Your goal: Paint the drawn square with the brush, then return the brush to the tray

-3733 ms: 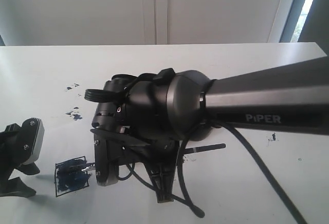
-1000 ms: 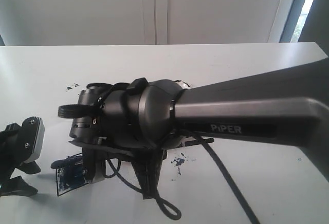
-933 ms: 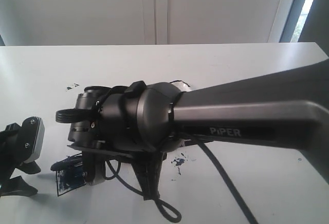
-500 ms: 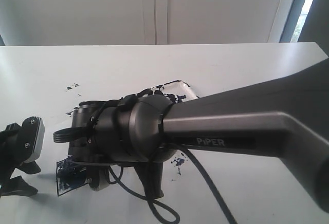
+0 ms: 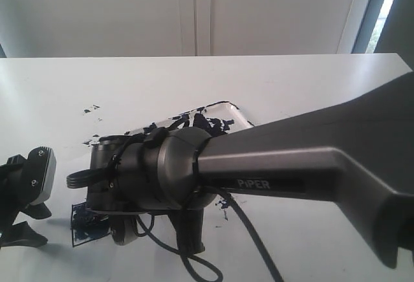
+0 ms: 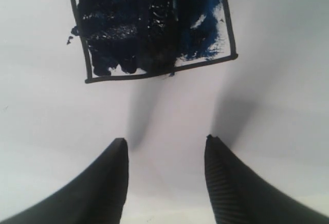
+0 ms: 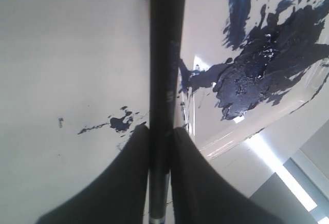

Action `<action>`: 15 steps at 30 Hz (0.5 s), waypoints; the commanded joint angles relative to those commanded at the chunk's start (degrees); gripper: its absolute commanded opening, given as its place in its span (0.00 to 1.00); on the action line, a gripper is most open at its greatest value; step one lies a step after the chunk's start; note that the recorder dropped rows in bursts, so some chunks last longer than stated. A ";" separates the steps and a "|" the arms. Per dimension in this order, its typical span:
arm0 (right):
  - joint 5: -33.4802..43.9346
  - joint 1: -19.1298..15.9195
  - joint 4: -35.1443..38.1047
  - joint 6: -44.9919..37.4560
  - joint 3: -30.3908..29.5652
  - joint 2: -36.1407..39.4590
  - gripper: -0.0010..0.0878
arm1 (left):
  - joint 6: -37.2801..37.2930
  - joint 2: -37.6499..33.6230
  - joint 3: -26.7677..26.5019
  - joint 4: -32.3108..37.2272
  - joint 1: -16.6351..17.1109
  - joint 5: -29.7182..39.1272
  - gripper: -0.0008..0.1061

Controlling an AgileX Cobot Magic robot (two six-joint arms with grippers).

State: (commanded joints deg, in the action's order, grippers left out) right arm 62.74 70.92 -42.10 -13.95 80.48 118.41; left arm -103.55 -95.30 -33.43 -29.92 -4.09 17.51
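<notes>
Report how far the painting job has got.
Done: the drawn square is almost wholly filled with dark blue-black paint; only small white gaps show near its edges. In hand: the right gripper is shut on the brush, close by the tray. Left: lay the brush in the tray and let go.

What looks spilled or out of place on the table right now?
Dark paint specks dot the table away from the tray, and paint in the drawn square bleeds slightly over one edge line.
</notes>
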 joint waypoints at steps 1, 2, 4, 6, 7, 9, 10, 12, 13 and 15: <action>0.11 0.00 0.00 0.00 0.00 0.00 0.01 | 0.00 0.00 0.00 0.06 0.00 -0.25 0.49; 0.09 0.00 0.00 -0.19 0.00 0.00 0.01 | 0.00 0.00 0.00 0.06 0.00 -0.38 0.49; 1.01 0.00 0.00 -0.53 0.00 0.00 0.01 | 0.00 0.00 0.00 0.06 0.00 -0.52 0.49; 1.55 0.00 0.00 -1.14 0.00 0.00 0.01 | 0.00 0.00 0.00 0.06 0.00 -0.64 0.49; 1.55 0.00 0.11 -1.26 0.00 -0.11 0.01 | 0.00 0.00 0.00 0.06 0.00 -0.64 0.49; 1.55 0.65 0.11 -2.09 0.00 -0.59 0.01 | 0.00 0.00 0.00 0.06 0.00 -0.77 0.49; 1.44 1.29 0.11 -2.83 0.00 -0.80 0.01 | 0.00 0.00 0.00 0.06 0.00 -0.89 0.49; 1.42 2.27 0.24 -3.67 0.00 -0.81 0.01 | 0.00 0.00 0.00 0.06 0.00 -0.89 0.49; 1.42 2.40 0.39 -3.68 0.00 -0.81 0.01 | 0.00 0.00 0.00 0.06 0.00 -0.89 0.49; 1.56 2.62 0.49 -3.68 0.00 -0.81 0.01 | 0.00 0.00 0.00 -0.06 0.00 -0.89 0.49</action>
State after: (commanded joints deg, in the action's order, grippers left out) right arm 64.29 73.54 -41.61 -17.63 80.48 117.60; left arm -103.55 -95.30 -33.43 -29.97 -4.09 16.62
